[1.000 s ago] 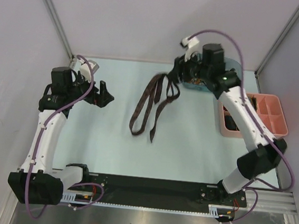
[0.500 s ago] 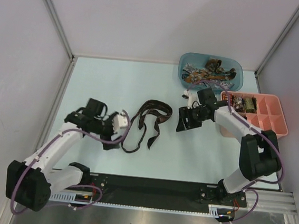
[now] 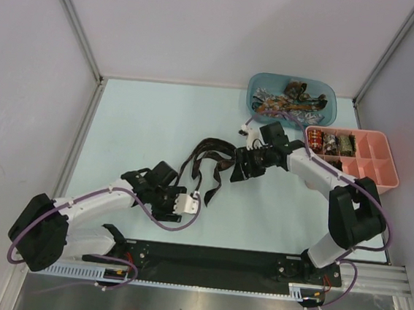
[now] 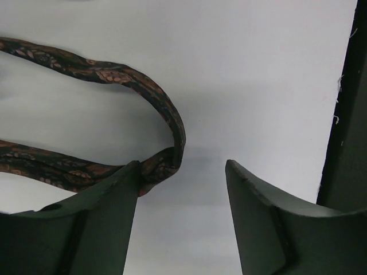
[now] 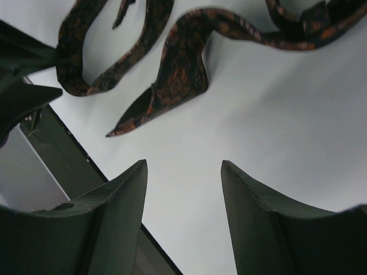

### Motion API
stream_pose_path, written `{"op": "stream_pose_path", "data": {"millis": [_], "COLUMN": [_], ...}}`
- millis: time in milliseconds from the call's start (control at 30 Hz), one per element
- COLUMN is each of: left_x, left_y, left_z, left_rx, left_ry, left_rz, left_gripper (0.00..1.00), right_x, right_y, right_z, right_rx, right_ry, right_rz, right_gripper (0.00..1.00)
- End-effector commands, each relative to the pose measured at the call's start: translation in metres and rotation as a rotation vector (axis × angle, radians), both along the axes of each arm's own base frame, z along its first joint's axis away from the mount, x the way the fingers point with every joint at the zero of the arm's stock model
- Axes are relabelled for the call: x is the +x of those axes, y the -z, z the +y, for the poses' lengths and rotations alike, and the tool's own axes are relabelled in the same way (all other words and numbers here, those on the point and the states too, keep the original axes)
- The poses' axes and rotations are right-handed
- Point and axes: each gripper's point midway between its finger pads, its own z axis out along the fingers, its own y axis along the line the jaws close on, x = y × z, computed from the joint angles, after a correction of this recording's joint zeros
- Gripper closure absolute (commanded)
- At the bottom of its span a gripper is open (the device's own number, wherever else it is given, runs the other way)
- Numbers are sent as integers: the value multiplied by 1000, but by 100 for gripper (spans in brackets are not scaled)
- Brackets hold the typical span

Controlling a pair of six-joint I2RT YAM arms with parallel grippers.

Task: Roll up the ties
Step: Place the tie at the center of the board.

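One dark brown patterned tie (image 3: 208, 155) lies in loose loops on the pale table, mid-scene. My left gripper (image 3: 181, 194) sits low at the tie's near end. In the left wrist view, a fold of the tie (image 4: 166, 123) rests against the tip of the left finger (image 4: 109, 212). The left gripper (image 4: 182, 166) is open and holds nothing. My right gripper (image 3: 236, 169) is at the tie's right side. It is open and empty in its wrist view (image 5: 183, 163), and the tie's pointed end (image 5: 166, 91) lies just ahead of it.
A blue tub (image 3: 329, 93) at the back right holds more tangled ties. Beside it on the right, a pink compartment tray (image 3: 382, 168) has rolled ties in its back cells. The black front rail (image 3: 212, 258) runs along the near edge, close to the left gripper.
The right gripper let the tie go over the table and came down beside it. The left arm came down to the tie's near end.
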Motion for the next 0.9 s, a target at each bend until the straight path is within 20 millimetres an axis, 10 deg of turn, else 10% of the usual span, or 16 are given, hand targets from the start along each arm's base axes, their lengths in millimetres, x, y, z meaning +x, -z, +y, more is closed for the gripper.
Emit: {"op": "stream_pose_path", "data": {"millis": [0,200,333,533,867], "left_x": [5,-1,13,59,152], "left_y": [2,8,-23,-101,-98], "left_z": [-13,-5,-5,27,136], "left_rx": [-47,-44,-114,-272,-179], "left_ry": [36,16,-56,-288,-800], "left_rz": [-40,-37,-93,-153,-151], "left_gripper": [39,67,99,100,100], "right_x": [31,40,33,29,49], "right_y": [-31,-31,-27,4,50], "right_z": [29,52,74,94,22], "right_rx": [77,72,56,-59,-431], "right_ry": [-7,-36,-95,-147,-39], "right_rz": [-101,-134,-166,-220,-238], "right_gripper": [42,42,42,43,49]}}
